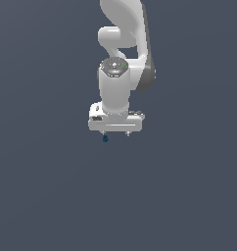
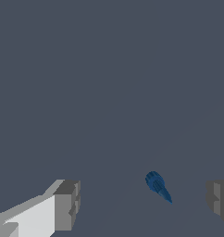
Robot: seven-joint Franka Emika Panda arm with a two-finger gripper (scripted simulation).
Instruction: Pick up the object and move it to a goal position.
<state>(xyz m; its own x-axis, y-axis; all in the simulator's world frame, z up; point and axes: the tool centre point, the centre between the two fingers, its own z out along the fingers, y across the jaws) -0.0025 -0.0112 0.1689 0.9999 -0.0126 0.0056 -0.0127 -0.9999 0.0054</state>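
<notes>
The object (image 1: 105, 138) is a tiny dark blue piece on the flat grey surface, just below the gripper's finger on the exterior view's left. In the wrist view the object (image 2: 157, 185) looks like a small rounded blob tapering to a point, lying between the two fingers and nearer one of them. My white gripper (image 1: 115, 133) hangs over it with its fingers pointing down. The gripper (image 2: 144, 206) is open and empty, with a wide gap between its grey fingertips (image 2: 67, 203). Whether the fingers reach down to the object's level I cannot tell.
The white robot arm (image 1: 123, 44) rises behind the gripper toward the top of the exterior view. A plain dark grey surface (image 1: 52, 186) fills the rest of both views.
</notes>
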